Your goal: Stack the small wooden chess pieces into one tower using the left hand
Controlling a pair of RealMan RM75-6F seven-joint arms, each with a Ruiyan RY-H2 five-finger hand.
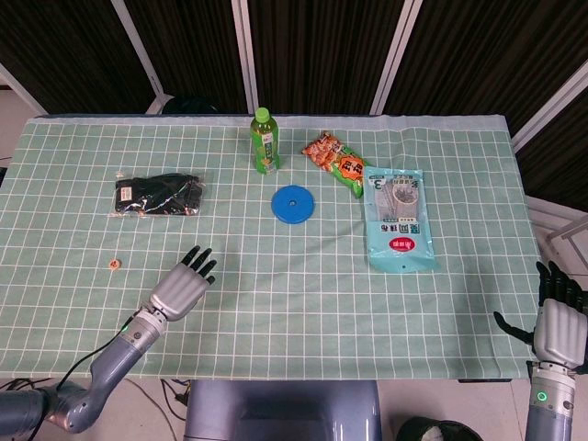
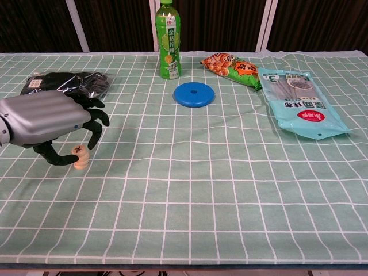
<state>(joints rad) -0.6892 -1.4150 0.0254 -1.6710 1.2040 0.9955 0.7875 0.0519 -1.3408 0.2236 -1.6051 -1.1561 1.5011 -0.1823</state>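
A small stack of round wooden chess pieces (image 2: pixel 80 157) stands on the green checked cloth, its top disc bearing a dark mark. In the head view it is mostly hidden under my left hand; the tiny tan dot (image 1: pixel 114 265) near the table's left side is another piece. My left hand (image 1: pixel 182 288) hovers low over the cloth at the stack, its thumb and fingers around the pieces, and it holds nothing. In the chest view the same hand (image 2: pixel 49 121) looms in front, its dark fingertips (image 2: pixel 92 138) curled down on either side of the stack. My right hand (image 1: pixel 558 327) hangs off the table's near right corner, fingers spread.
A green bottle (image 1: pixel 265 141) stands at the back centre, with a blue disc (image 1: pixel 293 203) in front of it. An orange snack bag (image 1: pixel 334 163) and a pale blue packet (image 1: pixel 398 219) lie to the right. At the left lies a black packet (image 1: pixel 158 194).
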